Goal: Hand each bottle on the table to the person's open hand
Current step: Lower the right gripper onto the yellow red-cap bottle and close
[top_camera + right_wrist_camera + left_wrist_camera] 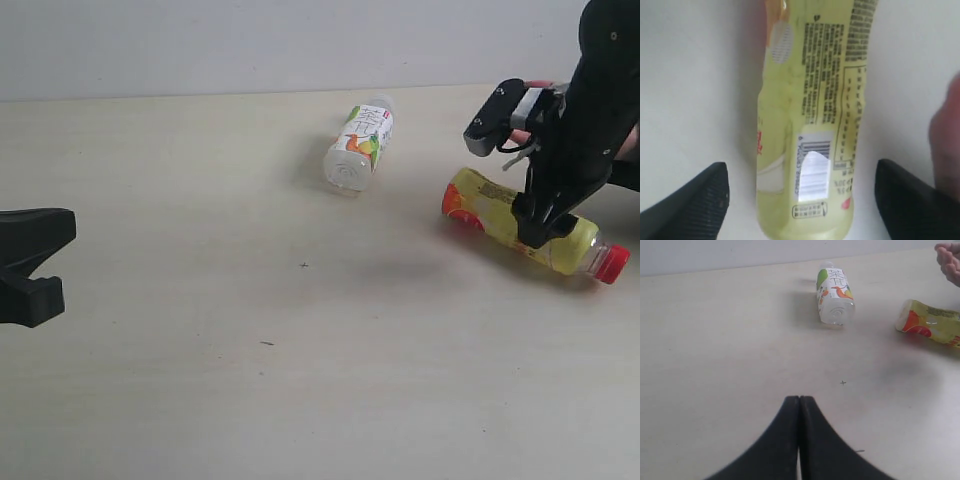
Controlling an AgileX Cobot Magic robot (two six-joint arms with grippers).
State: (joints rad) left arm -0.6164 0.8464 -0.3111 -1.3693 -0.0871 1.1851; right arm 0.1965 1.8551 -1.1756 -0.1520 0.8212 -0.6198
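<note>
Near the right edge, the open right gripper (800, 172) straddles the yellow bottle (810, 100) across its long axis; the closed left gripper (800, 399) is far.

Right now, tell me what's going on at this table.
The right tool is open, straddling the yellow bottle lying on the table, not yet gripping it. The left tool is shut, away from both bottles. The clear bottle lies apart, untouched. A person's hand shows beyond the yellow bottle.
</note>
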